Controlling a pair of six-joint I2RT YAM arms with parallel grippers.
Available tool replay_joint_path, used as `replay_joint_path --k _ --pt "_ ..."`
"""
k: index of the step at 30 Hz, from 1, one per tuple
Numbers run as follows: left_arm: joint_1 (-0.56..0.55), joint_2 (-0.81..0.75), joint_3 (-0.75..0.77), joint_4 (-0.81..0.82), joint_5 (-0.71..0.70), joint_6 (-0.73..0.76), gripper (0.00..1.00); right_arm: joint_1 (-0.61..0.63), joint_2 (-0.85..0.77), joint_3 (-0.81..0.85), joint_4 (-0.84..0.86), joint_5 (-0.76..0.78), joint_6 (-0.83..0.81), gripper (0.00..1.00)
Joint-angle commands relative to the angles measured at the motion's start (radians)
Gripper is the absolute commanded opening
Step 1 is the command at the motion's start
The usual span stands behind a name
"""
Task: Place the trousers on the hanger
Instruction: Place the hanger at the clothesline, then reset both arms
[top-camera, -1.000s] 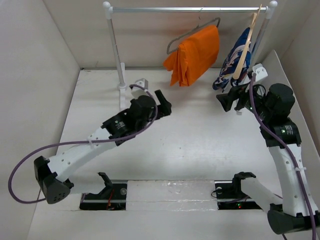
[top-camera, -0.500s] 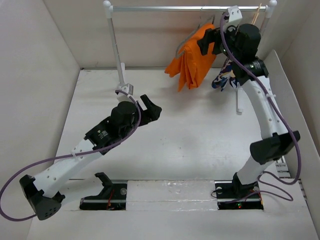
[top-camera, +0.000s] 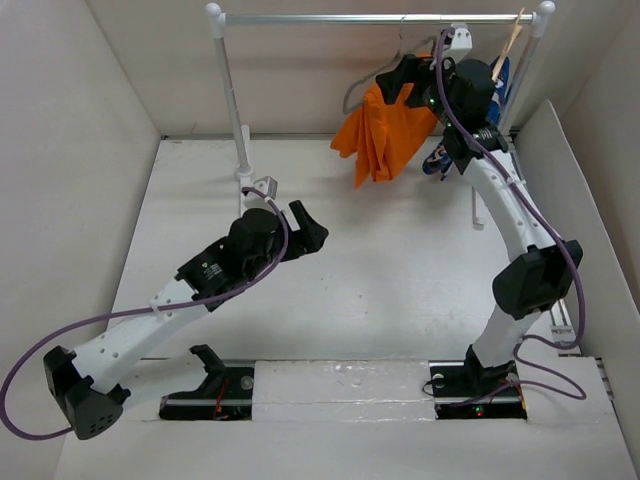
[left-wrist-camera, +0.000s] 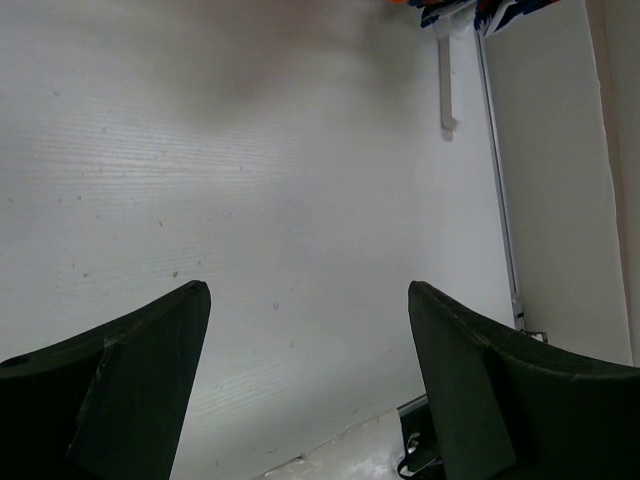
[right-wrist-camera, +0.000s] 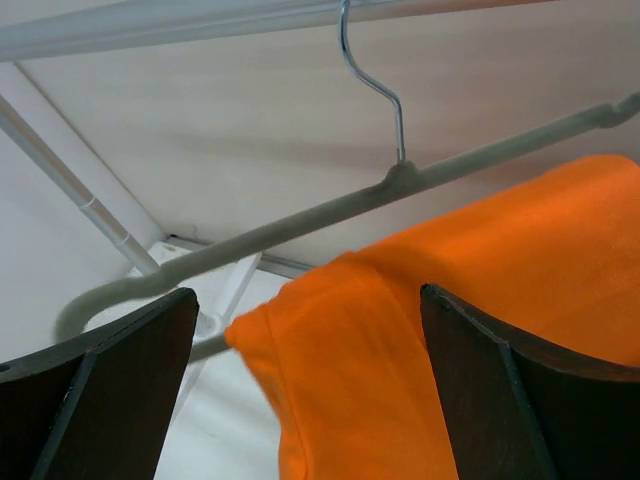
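Note:
The orange trousers (top-camera: 385, 135) hang folded over the lower bar of the grey hanger (top-camera: 352, 88), whose hook sits on the rail. In the right wrist view the trousers (right-wrist-camera: 420, 350) drape below the hanger (right-wrist-camera: 300, 222). My right gripper (top-camera: 400, 82) is raised at the trousers' top, open, with its jaws in front of the cloth and nothing clamped (right-wrist-camera: 305, 300). My left gripper (top-camera: 308, 228) is open and empty above the table, well left of and below the trousers (left-wrist-camera: 308, 290).
A white clothes rail (top-camera: 380, 18) spans the back on two posts, the left post (top-camera: 232, 105) near my left arm. A blue patterned garment on a wooden hanger (top-camera: 510, 50) hangs just right of my right wrist. White walls enclose the table.
My right arm rose slightly and now reaches further left over the trousers' top. My left arm pulled back down and left, then edged slightly right.

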Motion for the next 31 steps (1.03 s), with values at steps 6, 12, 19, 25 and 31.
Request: replay_joint_path --k 6,12,19,25,31 --pt "-0.001 0.041 0.088 -0.022 -0.066 0.050 0.78 0.004 -0.183 -0.105 0.080 -0.004 -0.014 0.97" --pt "-0.001 0.069 0.191 -0.062 -0.127 0.098 0.82 0.035 -0.372 -0.272 -0.131 0.023 -0.159 1.00" --pt "-0.001 0.050 0.273 -0.129 -0.213 0.112 0.86 0.101 -0.788 -0.619 -0.385 0.063 -0.294 1.00" --pt "-0.001 -0.069 0.087 -0.136 -0.174 0.046 0.85 0.171 -1.070 -0.936 -0.546 0.121 -0.260 1.00" --pt "-0.001 -0.140 -0.027 -0.077 -0.115 -0.023 0.87 0.171 -1.130 -0.941 -0.573 0.137 -0.249 1.00"
